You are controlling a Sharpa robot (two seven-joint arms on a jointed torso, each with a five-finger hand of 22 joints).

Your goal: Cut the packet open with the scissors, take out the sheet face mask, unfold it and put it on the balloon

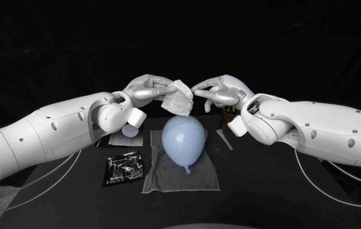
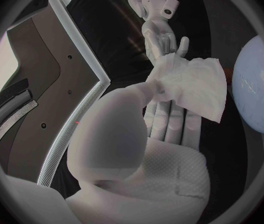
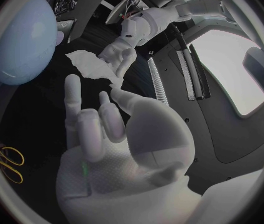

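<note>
Head view: pinching folded white sheet mask (image 1: 179, 97) in left robot hand (image 1: 151, 89) above pale-blue balloon (image 1: 184, 137), right robot hand (image 1: 222, 91) empty, thumb and forefinger tips close together (unfolding step, likely); next needing a free-edge grip.

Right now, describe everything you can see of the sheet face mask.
The sheet face mask is a thin, white, limp sheet, folded and creased, with uneven edges. It hangs in the air just above the top of the pale blue balloon. The left hand pinches its upper edge. The right hand reaches close to its other edge; whether it touches the mask cannot be told.
</note>
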